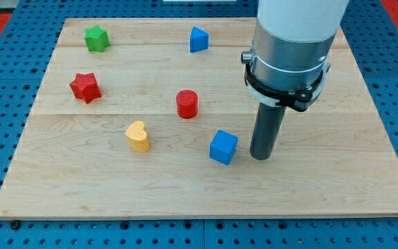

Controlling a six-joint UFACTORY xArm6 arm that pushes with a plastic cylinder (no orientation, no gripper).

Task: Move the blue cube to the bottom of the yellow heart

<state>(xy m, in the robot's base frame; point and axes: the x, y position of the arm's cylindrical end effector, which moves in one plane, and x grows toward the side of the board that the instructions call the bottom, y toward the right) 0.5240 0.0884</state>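
Observation:
The blue cube (223, 146) sits on the wooden board, right of centre and low in the view. The yellow heart (137, 136) lies to its left, a little higher. My tip (261, 157) rests on the board just right of the blue cube, with a small gap between them. The rod hangs from the grey and white arm at the view's top right.
A red cylinder (187, 104) stands above and between the heart and the cube. A red star (86, 86) and a green star (97, 38) lie at the left. A blue triangular block (197, 39) is near the top edge. The wooden board (116, 194) lies on a blue pegboard.

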